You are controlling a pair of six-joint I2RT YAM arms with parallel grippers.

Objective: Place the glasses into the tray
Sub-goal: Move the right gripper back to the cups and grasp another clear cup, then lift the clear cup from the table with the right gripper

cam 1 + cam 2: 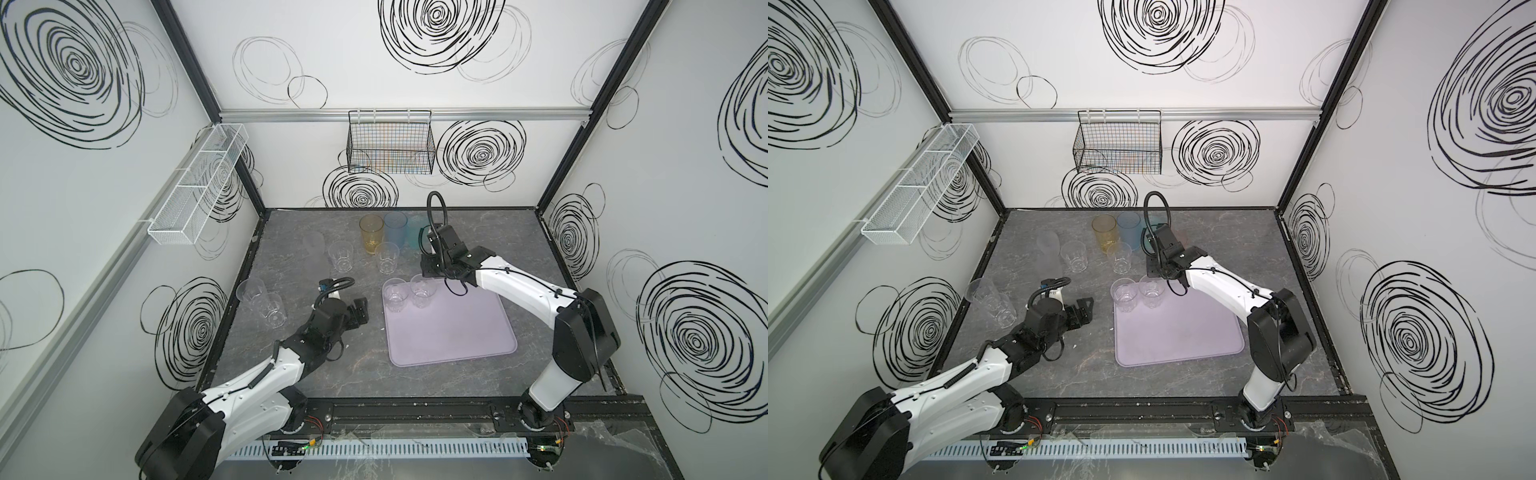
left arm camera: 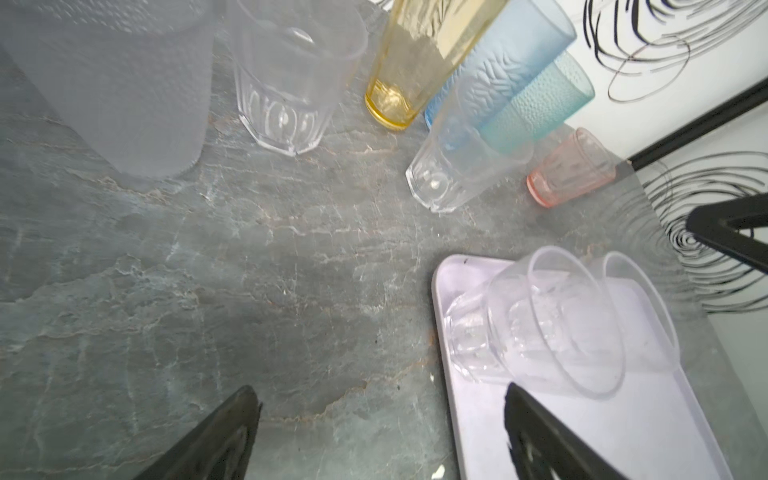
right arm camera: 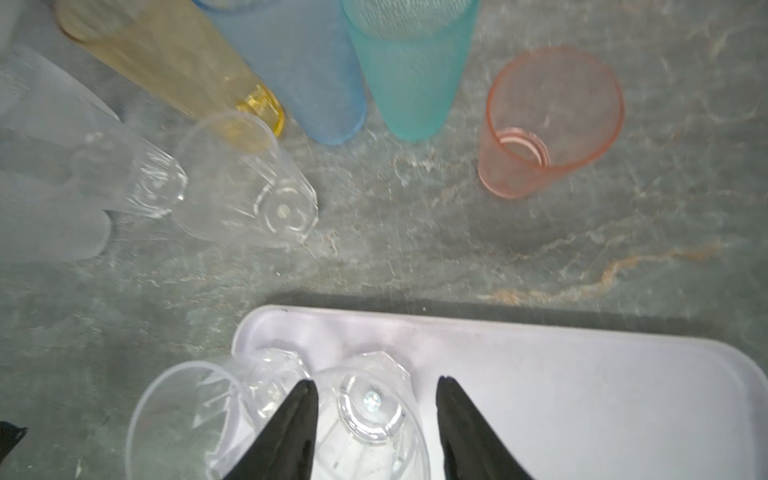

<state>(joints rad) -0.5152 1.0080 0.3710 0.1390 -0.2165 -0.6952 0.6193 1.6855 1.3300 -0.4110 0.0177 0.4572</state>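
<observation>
Now our right gripper [image 3: 374, 384] has its jaws parted and grips nothing, one fingertip to either side of a clear glass [image 3: 372, 405] standing in the lilac tray [image 3: 582, 374], with a second clear glass [image 3: 187, 399] just beside it. Our left gripper [image 2: 382, 390] hangs wide and empty next to the tray. If we pull away crookedly, a finger could snag the rim and tip that glass into its neighbour; past the tray's edge the pink glass [image 3: 548, 124] and teal glass [image 3: 411, 83] wait on the table.

Bright, even light; soft shadow beside the tray [image 3: 582, 395]; right wrist view motion-blurred, top views bend at edges
</observation>
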